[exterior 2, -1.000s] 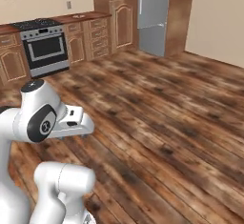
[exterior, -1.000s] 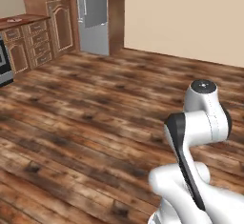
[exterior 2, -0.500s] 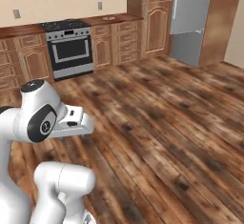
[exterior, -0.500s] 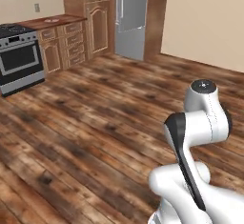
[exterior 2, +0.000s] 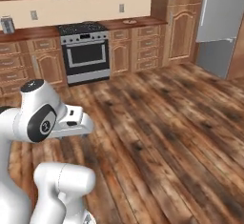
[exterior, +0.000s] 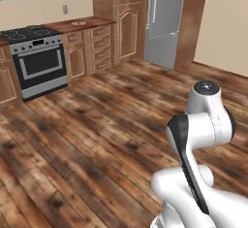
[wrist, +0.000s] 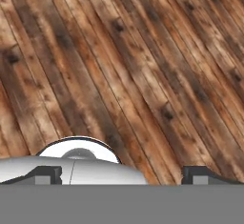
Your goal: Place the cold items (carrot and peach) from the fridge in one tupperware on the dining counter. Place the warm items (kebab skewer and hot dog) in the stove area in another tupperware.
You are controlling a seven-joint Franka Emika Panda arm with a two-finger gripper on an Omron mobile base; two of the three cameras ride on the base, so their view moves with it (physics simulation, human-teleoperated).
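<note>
This is a home kitchen, rendered. A steel stove [exterior 2: 86, 50] with black burners and an oven door stands at about 11 o'clock in the right base view, set into a run of brown wooden cabinets [exterior 2: 143, 46] under a brown worktop [exterior: 85, 24]. A tall grey fridge [exterior: 164, 21] stands at 1 o'clock in the left base view. Dark wood planks make up the floor [wrist: 133, 66], and the wall [exterior 2: 76, 8] is cream with outlets.
</note>
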